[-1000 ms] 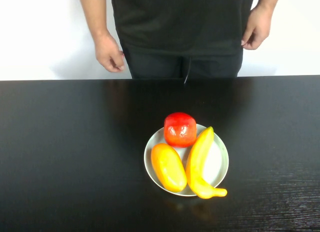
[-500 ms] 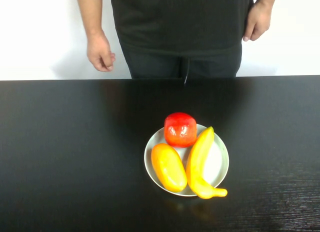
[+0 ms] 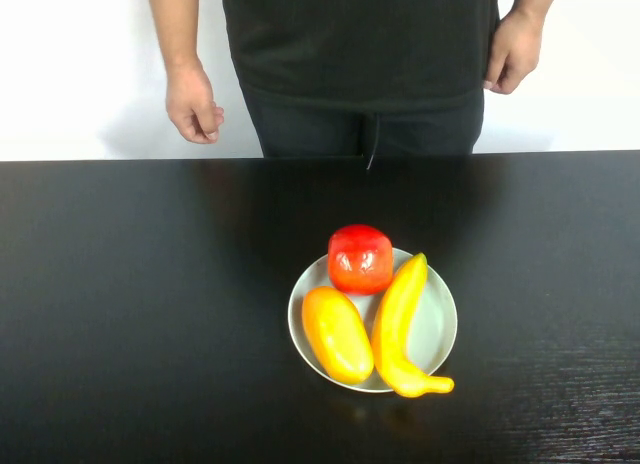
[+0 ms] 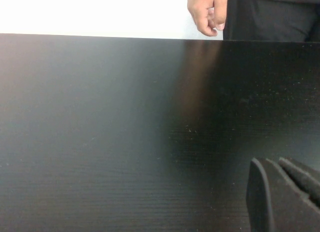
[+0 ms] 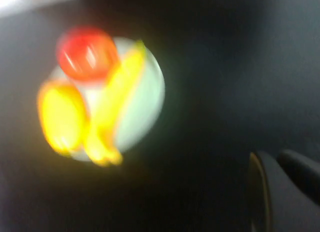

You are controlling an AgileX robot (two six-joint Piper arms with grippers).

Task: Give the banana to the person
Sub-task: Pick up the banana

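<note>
A banana (image 3: 400, 322) lies on the right side of a white plate (image 3: 440, 329) on a black table (image 3: 140, 304), its stem end jutting over the near rim, touching an orange-yellow fruit (image 3: 337, 334) beside a red fruit (image 3: 360, 257). The person (image 3: 360, 64) waits at the far edge, hands down. The right gripper (image 5: 282, 192) hangs above the table beside the plate; the left gripper (image 4: 285, 192) sits low, well clear. Whether either claw is apart cannot be told. A clean pick likely means gripping mid-banana, across its width, clear of its neighbour.
</note>
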